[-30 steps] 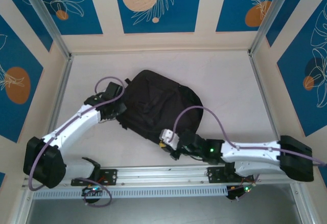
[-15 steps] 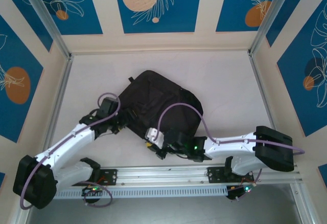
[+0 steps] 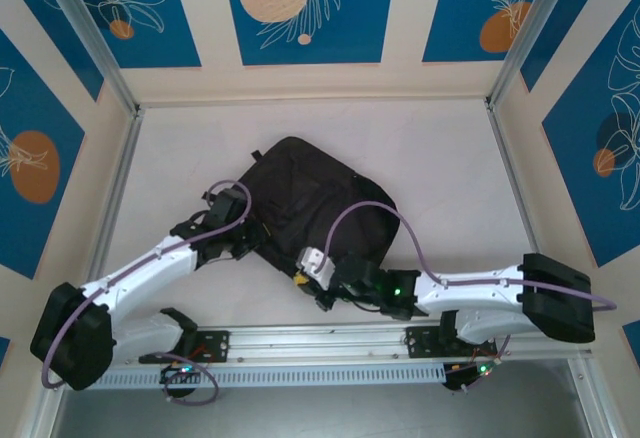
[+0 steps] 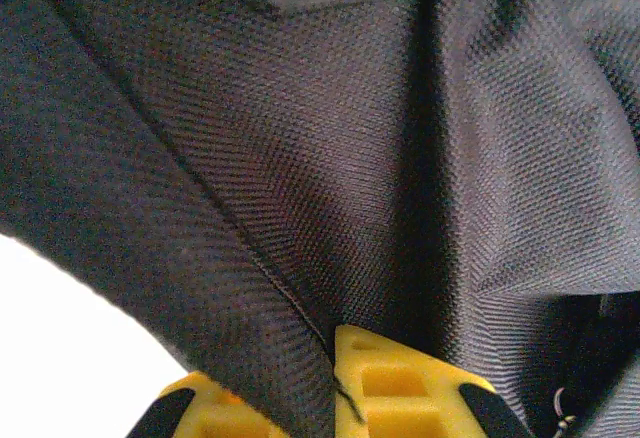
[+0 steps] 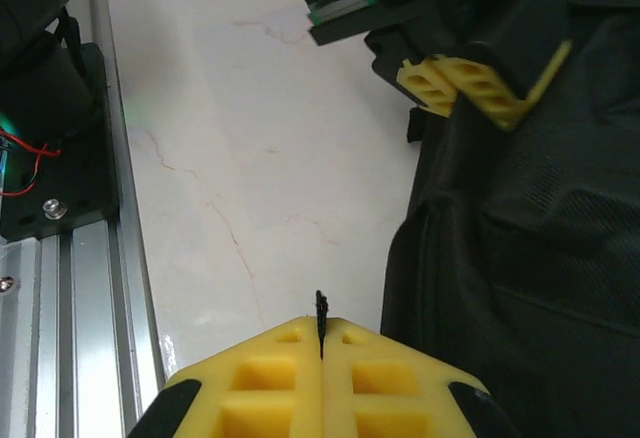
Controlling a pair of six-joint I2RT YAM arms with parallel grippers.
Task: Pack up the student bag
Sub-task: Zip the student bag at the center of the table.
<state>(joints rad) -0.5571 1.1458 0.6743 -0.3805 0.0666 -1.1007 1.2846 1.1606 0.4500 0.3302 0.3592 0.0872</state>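
The left gripper (image 4: 335, 398) is closed narrow on the student bag (image 3: 312, 193). In its wrist view a fold of the black woven cloth runs down between the two yellow fingers (image 4: 400, 393). The rest of the bag rises ahead of them and to either side, and a patch of white table (image 4: 60, 308) shows to the lower left, past the cloth's edge. From above, this gripper sits at the bag's near-left edge, and the bag lies flat on the table, spreading away from it ahead and to the right. The right gripper (image 5: 321, 358) is pressed fully together, finger flat against finger, and a thin black sliver (image 5: 321, 313) sticks up out of the seam between them. The sliver is too small to tell what it is or whether it joins the bag. The bag lies just to the right of these fingers, its dark edge running away ahead, with a narrow strip of table between edge and fingers. Ahead and to the right of the right gripper, the left gripper's yellow fingers show clamped on the bag's edge. Bare marbled table lies straight ahead and to the left, and a metal rail (image 5: 100, 258) runs along farther left. From above, the right gripper sits at the bag's near corner, close to the left gripper along the same edge.
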